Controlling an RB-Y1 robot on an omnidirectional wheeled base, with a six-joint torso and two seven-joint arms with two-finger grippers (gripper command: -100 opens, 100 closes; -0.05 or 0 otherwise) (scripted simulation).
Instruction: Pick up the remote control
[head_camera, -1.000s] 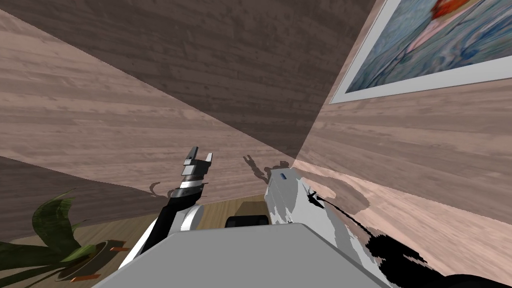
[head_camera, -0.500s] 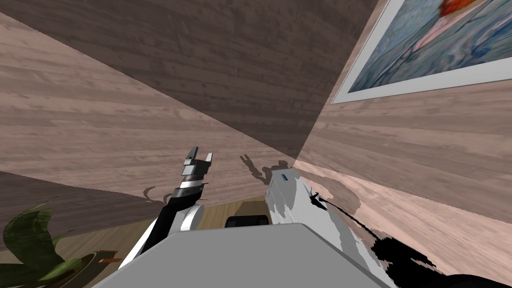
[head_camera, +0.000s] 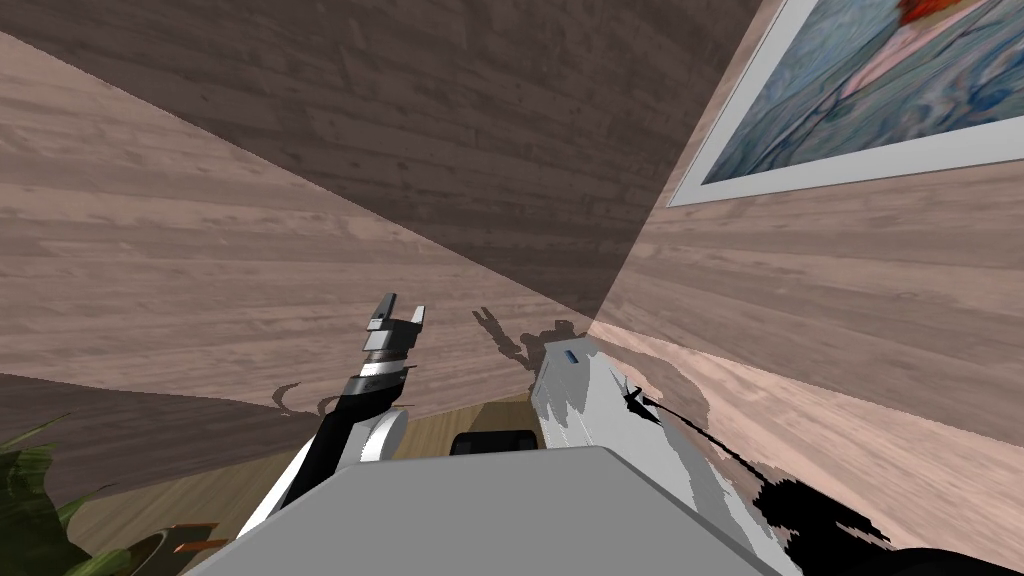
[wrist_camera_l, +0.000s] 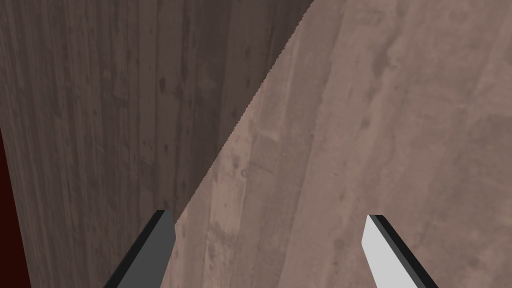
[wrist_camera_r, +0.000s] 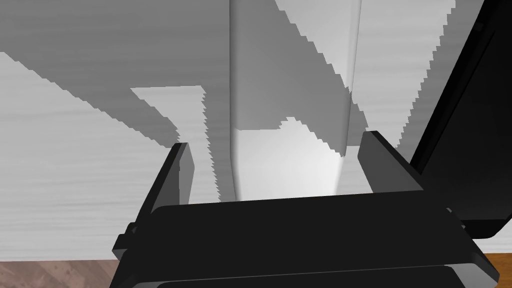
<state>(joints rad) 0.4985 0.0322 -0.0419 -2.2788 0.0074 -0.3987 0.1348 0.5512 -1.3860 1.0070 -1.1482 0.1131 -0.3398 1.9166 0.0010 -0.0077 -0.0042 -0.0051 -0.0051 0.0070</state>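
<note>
In the right wrist view a long, narrow, light grey bar, which I take for the remote control (wrist_camera_r: 292, 75), lies on a white surface (wrist_camera_r: 75, 165) crossed by jagged shadows. My right gripper (wrist_camera_r: 275, 140) is open, one dark finger on each side of the bar's near end, neither touching it. My left gripper (head_camera: 403, 305) is raised in front of the wooden wall, left of centre in the head view. Its wrist view shows the left gripper (wrist_camera_l: 267, 215) open with nothing between the fingers.
A black slab (wrist_camera_r: 465, 140) stands close beside one right finger. A potted plant (head_camera: 40, 500) sits on the floor at my far left. A framed picture (head_camera: 860, 100) hangs on the right wall, near the wooden walls' corner. Below it is a black area (head_camera: 810, 520).
The whole head view has shifted: the plant has slid down and left toward the picture's corner and the framed picture a little right, so I have turned. Both arms hold their pose.
</note>
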